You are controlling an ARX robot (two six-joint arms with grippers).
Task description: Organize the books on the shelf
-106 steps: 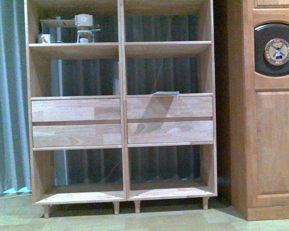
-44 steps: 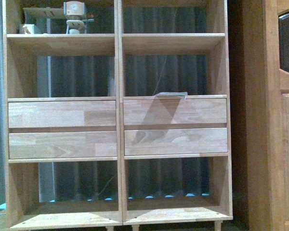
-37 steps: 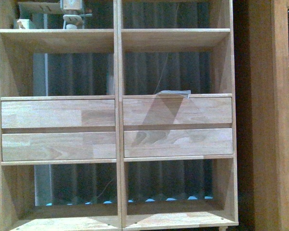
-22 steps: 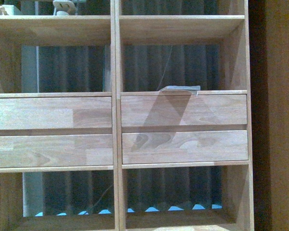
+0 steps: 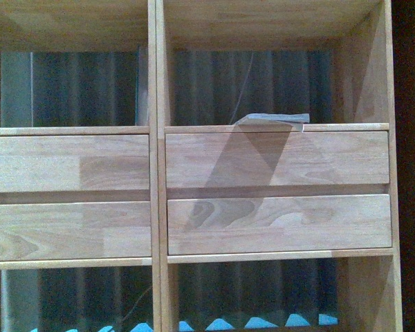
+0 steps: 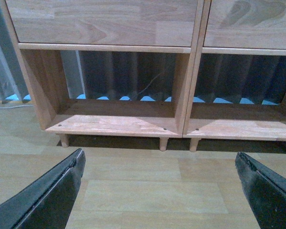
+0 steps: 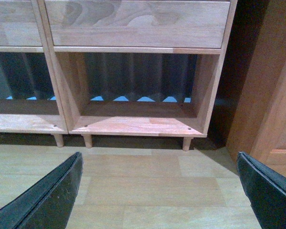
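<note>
Shelf (image 5: 157,173) looms larger as we close in; book (image 5: 273,120) lies flat at one o'clock, nearing reach; left hand (image 6: 159,160) and right hand (image 7: 160,159) hang spread, empty.

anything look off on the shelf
One thing: a thin book lies flat rather than upright in the right compartment of the shelf, just above the drawers, and its front edge seems to poke past the ledge.
</note>
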